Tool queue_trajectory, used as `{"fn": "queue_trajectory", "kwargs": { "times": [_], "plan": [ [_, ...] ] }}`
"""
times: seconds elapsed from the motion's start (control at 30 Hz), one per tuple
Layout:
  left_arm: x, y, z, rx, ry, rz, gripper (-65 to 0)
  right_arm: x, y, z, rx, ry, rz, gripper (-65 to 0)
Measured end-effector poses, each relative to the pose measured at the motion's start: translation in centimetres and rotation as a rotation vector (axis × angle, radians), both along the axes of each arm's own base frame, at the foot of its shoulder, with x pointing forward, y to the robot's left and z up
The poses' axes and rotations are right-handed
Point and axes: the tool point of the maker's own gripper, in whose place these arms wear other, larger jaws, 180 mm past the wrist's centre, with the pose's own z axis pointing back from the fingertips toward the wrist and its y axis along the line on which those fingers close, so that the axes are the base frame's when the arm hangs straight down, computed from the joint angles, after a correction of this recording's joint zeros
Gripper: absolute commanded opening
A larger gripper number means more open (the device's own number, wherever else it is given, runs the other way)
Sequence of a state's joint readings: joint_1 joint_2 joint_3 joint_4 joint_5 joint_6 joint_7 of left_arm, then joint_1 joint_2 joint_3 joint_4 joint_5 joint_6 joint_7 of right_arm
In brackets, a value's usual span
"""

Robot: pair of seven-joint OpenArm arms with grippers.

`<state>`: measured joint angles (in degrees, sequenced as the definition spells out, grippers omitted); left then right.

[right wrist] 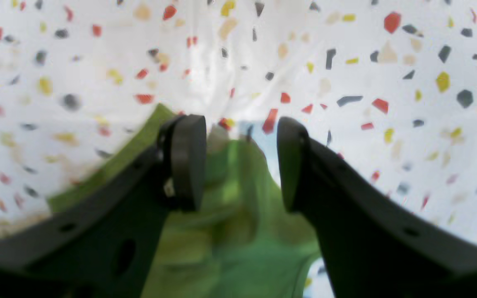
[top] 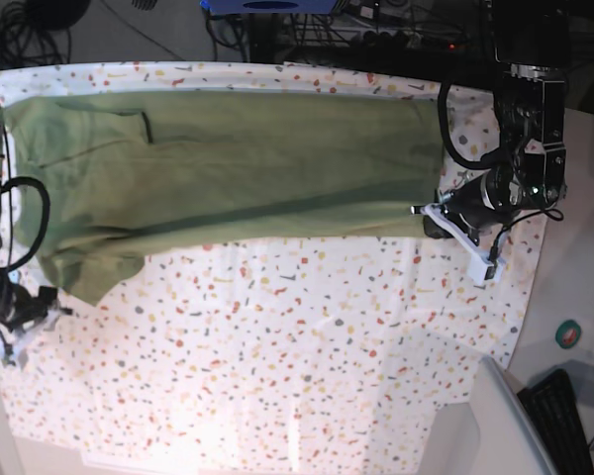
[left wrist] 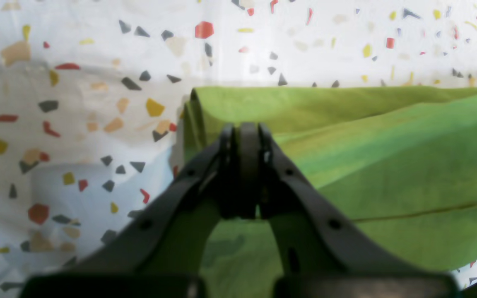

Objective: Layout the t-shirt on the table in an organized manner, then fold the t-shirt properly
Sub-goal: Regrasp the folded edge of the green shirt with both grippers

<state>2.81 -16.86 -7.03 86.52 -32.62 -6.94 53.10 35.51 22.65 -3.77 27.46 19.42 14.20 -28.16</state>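
Note:
The olive-green t-shirt (top: 228, 163) lies spread lengthwise along the far side of the speckled table (top: 277, 346). My left gripper (top: 434, 224) is at the shirt's near right corner. In the left wrist view its pads (left wrist: 244, 136) are pressed together on the cloth's folded edge (left wrist: 346, 165), and a ridge runs off from them. My right gripper (top: 25, 315) sits at the table's left edge, just off the sleeve end. The right wrist view shows its jaws apart (right wrist: 238, 161), with blurred green cloth (right wrist: 238, 231) lying loose below and between them.
Cables and dark equipment (top: 376, 25) line the far edge behind the table. A pale grey bin (top: 495, 426) and a keyboard (top: 574, 406) sit off the near right corner. The table cover (left wrist: 77, 124) shows wrinkles beside the shirt.

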Motion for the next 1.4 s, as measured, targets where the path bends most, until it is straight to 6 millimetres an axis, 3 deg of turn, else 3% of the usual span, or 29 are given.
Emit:
{"fn": "queue_trajectory", "kwargs": {
  "times": [0.1,0.3,0.53,0.7,1.03,1.1,1.3,1.4],
  "plan": [
    [-0.1,0.0,-0.1,0.001,0.003,-0.001,-65.0,-1.2,-0.7,-1.9,-0.032,0.050,0.000,-38.4],
    [-0.1,0.0,-0.1,0.001,0.003,-0.001,-65.0,-0.5,-1.1,-1.6,-0.045,0.024,-0.003,-38.6],
    [-0.1,0.0,-0.1,0.001,0.003,-0.001,-65.0,-1.8,-0.8,-2.9,-0.040,0.056,0.000,-38.6],
    [-0.1,0.0,-0.1,0.001,0.003,-0.001,-65.0,-2.1,-1.8,-2.9,-0.101,0.073,-0.016,-38.6],
    [-0.1,0.0,-0.1,0.001,0.004,-0.001,-65.0,-2.0,0.1,-3.6,-0.098,0.086,0.024,-38.7],
    [-0.1,0.0,-0.1,0.001,0.004,-0.001,-65.0,-2.1,0.2,-3.7,-0.096,0.087,0.022,-42.6],
    [-0.1,0.0,-0.1,0.002,0.004,-0.001,-65.0,-2.3,0.0,-3.8,-0.100,0.092,0.021,-65.0],
    [-0.1,0.0,-0.1,0.002,0.003,-0.001,-65.0,-2.3,0.1,-3.9,-0.098,0.092,0.020,-65.0]
  ]
}}
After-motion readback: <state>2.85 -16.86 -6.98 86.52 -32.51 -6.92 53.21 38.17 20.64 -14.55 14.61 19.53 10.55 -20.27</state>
